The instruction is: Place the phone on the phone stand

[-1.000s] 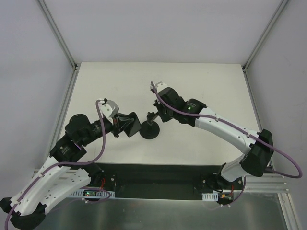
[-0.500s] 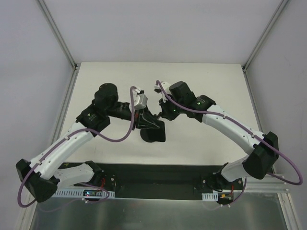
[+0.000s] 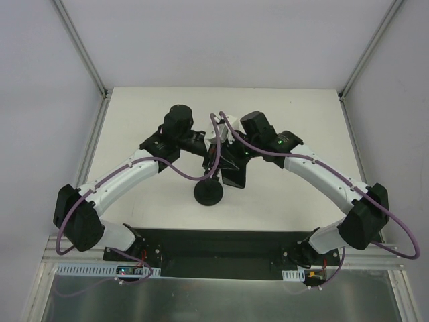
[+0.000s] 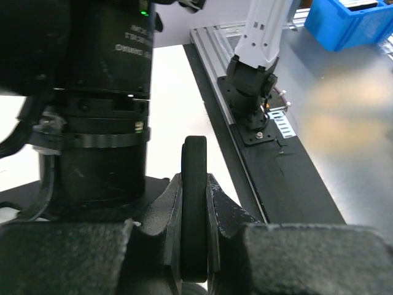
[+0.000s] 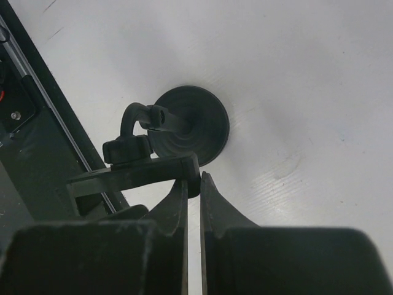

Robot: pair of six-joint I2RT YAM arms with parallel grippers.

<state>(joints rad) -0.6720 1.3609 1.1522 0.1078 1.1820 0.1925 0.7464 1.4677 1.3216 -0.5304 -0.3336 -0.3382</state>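
Black phone (edge-on) near phone stand

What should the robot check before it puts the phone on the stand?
1. Phone gripped firmly: ok. The left gripper is clamped on the phone, which stands edge-up between its fingers.
2. Stand on its base: ok. The phone stand sits with its disc flat on the table.
3. Stand steadied: cannot tell. The right gripper is shut right at the end of the cradle, but no clear pinch shows.
4. Phone lined up with the cradle: cannot tell. In the top view both arms cover that spot.
5. Room between the arms: not ok. The two wrists crowd together over the stand.
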